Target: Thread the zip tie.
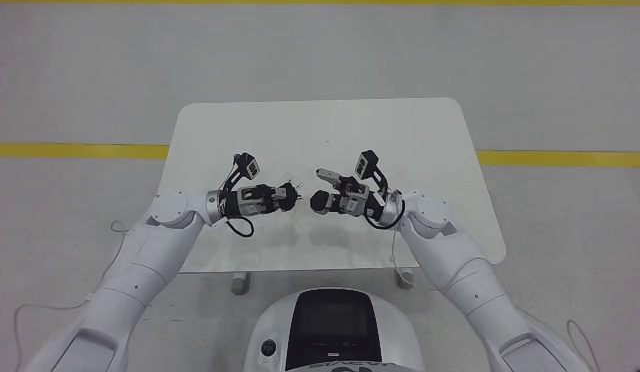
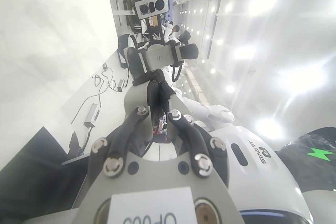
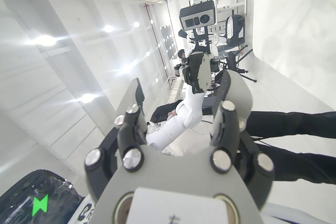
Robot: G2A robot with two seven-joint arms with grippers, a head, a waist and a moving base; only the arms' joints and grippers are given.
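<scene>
Zip tie point(image 2: 146, 79), a black strip, sat pinched at the tips of your left tool point(image 2: 155, 83), which was closed narrow on it. What you could see of it ran crosswise to the fingers, mid-frame. Your right tool point(image 3: 183, 80) stood wide, facing the left one just beyond the tie, over the middle of the white counter point(image 1: 420, 132). Cables point(image 2: 105, 80) lay on the floor behind.

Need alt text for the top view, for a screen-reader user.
Seen from above, two white robot arms bring the left tool and the right tool tip to tip, with a small gap between them, over the near half of a white table. Beyond the table lies a grey floor crossed by yellow lines.
</scene>
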